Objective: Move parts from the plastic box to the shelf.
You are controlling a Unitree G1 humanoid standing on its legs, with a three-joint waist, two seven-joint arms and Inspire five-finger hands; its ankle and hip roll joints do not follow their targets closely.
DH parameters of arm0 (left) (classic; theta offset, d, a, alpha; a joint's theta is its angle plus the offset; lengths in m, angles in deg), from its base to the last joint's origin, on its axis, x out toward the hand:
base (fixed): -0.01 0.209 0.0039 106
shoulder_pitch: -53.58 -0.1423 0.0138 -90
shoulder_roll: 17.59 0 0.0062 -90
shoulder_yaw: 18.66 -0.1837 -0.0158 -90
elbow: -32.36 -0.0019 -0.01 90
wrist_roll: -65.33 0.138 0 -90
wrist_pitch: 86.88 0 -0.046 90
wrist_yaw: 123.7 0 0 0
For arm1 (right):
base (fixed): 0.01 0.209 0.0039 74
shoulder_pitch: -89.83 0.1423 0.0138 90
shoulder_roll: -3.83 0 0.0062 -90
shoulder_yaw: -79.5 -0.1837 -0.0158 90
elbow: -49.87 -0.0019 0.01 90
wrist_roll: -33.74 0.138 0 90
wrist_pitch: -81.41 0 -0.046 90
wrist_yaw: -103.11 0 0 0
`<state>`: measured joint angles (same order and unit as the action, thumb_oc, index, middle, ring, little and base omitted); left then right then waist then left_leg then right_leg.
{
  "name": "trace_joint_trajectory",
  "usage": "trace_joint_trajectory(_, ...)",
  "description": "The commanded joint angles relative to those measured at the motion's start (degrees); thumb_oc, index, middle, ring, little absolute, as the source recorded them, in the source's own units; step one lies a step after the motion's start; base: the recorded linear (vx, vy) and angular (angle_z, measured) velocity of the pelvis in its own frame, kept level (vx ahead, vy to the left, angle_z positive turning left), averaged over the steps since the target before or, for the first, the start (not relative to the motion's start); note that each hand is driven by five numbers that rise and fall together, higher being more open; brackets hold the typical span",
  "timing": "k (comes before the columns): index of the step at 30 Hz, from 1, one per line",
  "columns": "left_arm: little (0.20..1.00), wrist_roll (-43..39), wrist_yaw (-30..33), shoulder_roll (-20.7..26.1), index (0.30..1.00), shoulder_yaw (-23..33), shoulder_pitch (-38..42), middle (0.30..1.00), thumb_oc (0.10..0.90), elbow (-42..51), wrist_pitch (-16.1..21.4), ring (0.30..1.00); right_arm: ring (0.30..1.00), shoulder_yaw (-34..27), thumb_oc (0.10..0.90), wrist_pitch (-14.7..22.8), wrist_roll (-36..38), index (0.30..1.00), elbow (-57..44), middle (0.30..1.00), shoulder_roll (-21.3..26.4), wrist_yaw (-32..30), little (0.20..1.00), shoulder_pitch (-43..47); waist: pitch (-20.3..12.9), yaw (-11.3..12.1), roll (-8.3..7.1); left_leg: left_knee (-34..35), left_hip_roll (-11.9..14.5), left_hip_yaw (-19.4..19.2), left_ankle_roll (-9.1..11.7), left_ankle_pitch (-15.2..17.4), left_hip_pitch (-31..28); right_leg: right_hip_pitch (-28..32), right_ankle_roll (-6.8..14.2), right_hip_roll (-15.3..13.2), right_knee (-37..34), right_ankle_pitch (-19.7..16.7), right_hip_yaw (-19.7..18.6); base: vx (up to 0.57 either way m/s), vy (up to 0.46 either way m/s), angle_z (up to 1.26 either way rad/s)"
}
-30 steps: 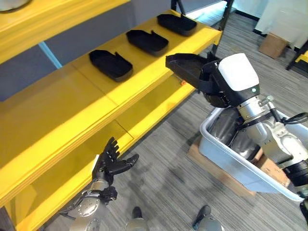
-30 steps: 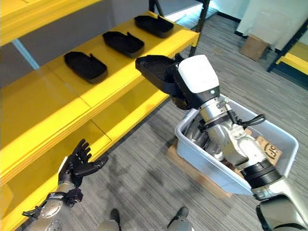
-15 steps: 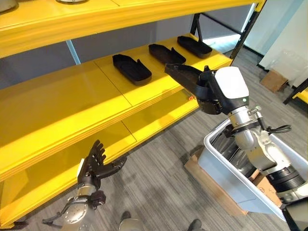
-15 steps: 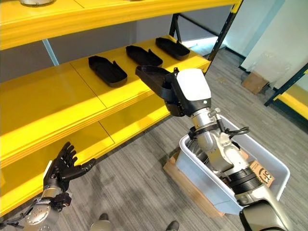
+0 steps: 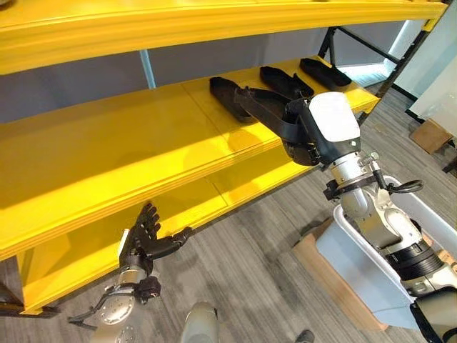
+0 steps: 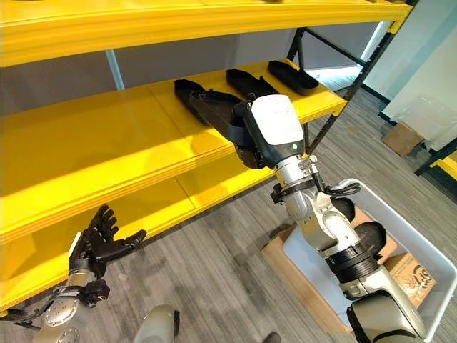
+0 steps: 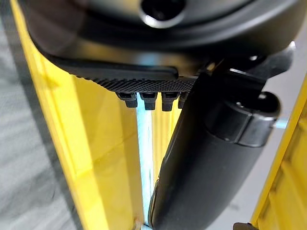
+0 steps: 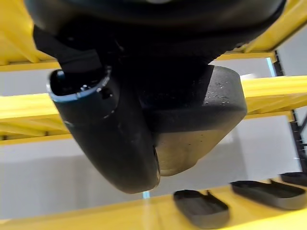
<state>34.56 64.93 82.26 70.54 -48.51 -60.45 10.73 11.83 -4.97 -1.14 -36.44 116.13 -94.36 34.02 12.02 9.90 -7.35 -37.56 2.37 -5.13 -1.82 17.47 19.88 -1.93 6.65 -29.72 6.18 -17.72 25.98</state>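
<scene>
While three parts (image 5: 285, 80) rest shelved, right hand (image 5: 303, 132) grips one.

We could read no text, label, number or sign anywhere. A cardboard box (image 6: 416, 274) lying in the plastic box (image 6: 428, 243) bore a dark printed mark, but it was too small for us to make out any letters. The yellow shelf (image 5: 143, 136) and the black parts (image 5: 285, 80) on it carried no writing that we could see.
</scene>
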Motion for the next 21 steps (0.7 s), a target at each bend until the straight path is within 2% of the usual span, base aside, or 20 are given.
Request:
trace_joint_trajectory(1, 1.000, 2.4, 0.5, 3.7, 1.000, -1.1, 3.3, 1.000, 0.900, 5.8, 6.5, 1.000, 0.300, -3.9, 0.400, 0.8, -0.1, 0.300, -2.2, 0.300, 2.8, -5.1, 0.300, 9.0, -1.6, -2.6, 1.15, 11.8, -1.7, 3.2, -1.5, -0.8, -7.6, -5.4, 5.4, 7.1, 1.6, 2.0, -15.4, 0.20, 0.234, 1.11)
trace_joint_trajectory(2, 1.000, 2.6, 0.3, 3.5, 1.000, -1.2, 3.5, 1.000, 0.900, 5.6, 6.4, 1.000, 0.300, -4.3, 0.400, 1.0, 0.0, 0.300, -2.7, 0.300, 3.2, -5.0, 0.300, 8.2, -1.6, -3.4, 1.44, 12.9, -2.4, 3.6, -1.7, -1.0, -8.4, -6.7, 5.2, 8.7, 1.9, 3.2, -16.3, 0.11, 0.143, 1.57)
trace_joint_trajectory(4, 1.000, 3.0, 0.1, 3.3, 1.000, -1.4, 3.8, 1.000, 0.900, 5.6, 6.2, 1.000, 0.300, -5.0, 0.400, 1.3, 0.4, 0.300, -3.3, 0.300, 3.5, -5.0, 0.300, 7.2, -1.5, -4.1, 1.26, 13.7, -3.4, 3.8, -2.0, -1.4, -8.8, -7.5, 5.0, 9.0, 1.9, 3.7, -15.7, 0.14, 0.140, 1.24)
trace_joint_trajectory(5, 1.000, 3.1, -0.2, 3.0, 1.000, -2.3, 5.0, 1.000, 0.900, 4.8, 5.9, 1.000, 0.300, -6.1, 0.400, 2.1, 1.7, 0.300, -4.0, 0.300, 4.3, -4.9, 0.300, 5.9, -0.7, -6.4, 1.98, 14.6, -4.3, 5.5, -2.2, -1.0, -10.5, -10.4, 4.1, 12.9, 2.8, 7.7, -17.7, 0.22, 0.187, 0.59)
trace_joint_trajectory(6, 1.000, 3.2, -0.2, 2.8, 1.000, -2.5, 5.4, 1.000, 0.900, 4.6, 5.8, 1.000, 0.300, -6.2, 0.400, 2.3, 2.2, 0.300, -4.3, 0.300, 4.5, -4.8, 0.300, 5.8, -0.4, -7.0, 1.79, 14.7, -5.0, 5.9, -2.2, -1.2, -11.0, -11.7, 4.0, 13.6, 2.1, 8.5, -18.0, 0.17, 0.129, 0.62)
trace_joint_trajectory(11, 1.000, 3.7, -0.3, 2.0, 1.000, -4.0, 6.8, 1.000, 0.900, 3.9, 5.9, 1.000, 0.300, -5.7, 0.400, 2.8, 3.2, 0.300, -3.8, 0.300, 5.6, -4.4, 0.300, 7.3, 1.0, -9.0, 1.92, 14.6, -7.1, 7.9, -1.8, 0.3, -14.5, -14.4, 4.2, 16.4, 0.2, 9.9, -19.5, 0.17, 0.048, 0.58)
trace_joint_trajectory(13, 1.000, 3.6, -0.3, 1.6, 1.000, -4.4, 6.6, 1.000, 0.900, 4.2, 6.1, 1.000, 0.300, -5.1, 0.400, 3.1, 3.8, 0.300, -3.6, 0.300, 5.6, -4.1, 0.300, 8.1, 1.0, -9.9, 1.69, 14.3, -7.8, 9.5, -1.7, 1.2, -16.1, -15.8, 4.7, 17.8, 0.6, 8.5, -23.0, 0.21, -0.067, 0.49)
trace_joint_trajectory(14, 1.000, 3.5, -0.3, 1.5, 1.000, -4.2, 6.4, 1.000, 0.900, 4.1, 5.9, 1.000, 0.300, -5.2, 0.400, 3.3, 4.0, 0.300, -3.9, 0.300, 5.7, -3.8, 0.300, 7.5, 0.7, -9.7, 1.32, 13.6, -7.9, 9.9, -1.2, 1.5, -15.9, -14.7, 4.4, 17.9, 0.3, 9.7, -23.7, 0.15, -0.078, 0.54)
trace_joint_trajectory(17, 1.000, 3.3, -0.4, 1.1, 1.000, -4.3, 6.0, 1.000, 0.900, 4.4, 5.9, 1.000, 0.300, -5.1, 0.400, 3.3, 4.0, 0.300, -4.1, 0.300, 5.7, -3.3, 0.300, 7.5, 0.4, -9.8, 1.35, 12.2, -8.1, 10.5, -1.3, 2.5, -15.9, -14.9, 4.3, 17.8, 1.8, 9.1, -24.7, 0.11, -0.094, 0.41)
trace_joint_trajectory(21, 1.000, 2.8, -0.3, 0.3, 1.000, -4.1, 4.6, 1.000, 0.900, 4.8, 5.6, 1.000, 0.300, -4.8, 0.400, 3.8, 4.6, 0.300, -4.3, 0.300, 4.8, -3.2, 0.300, 7.7, 0.3, -9.4, 2.25, 10.0, -6.9, 11.4, -1.0, 3.9, -15.7, -15.5, 3.0, 18.5, 7.3, 12.7, -23.6, 0.08, -0.125, 0.37)
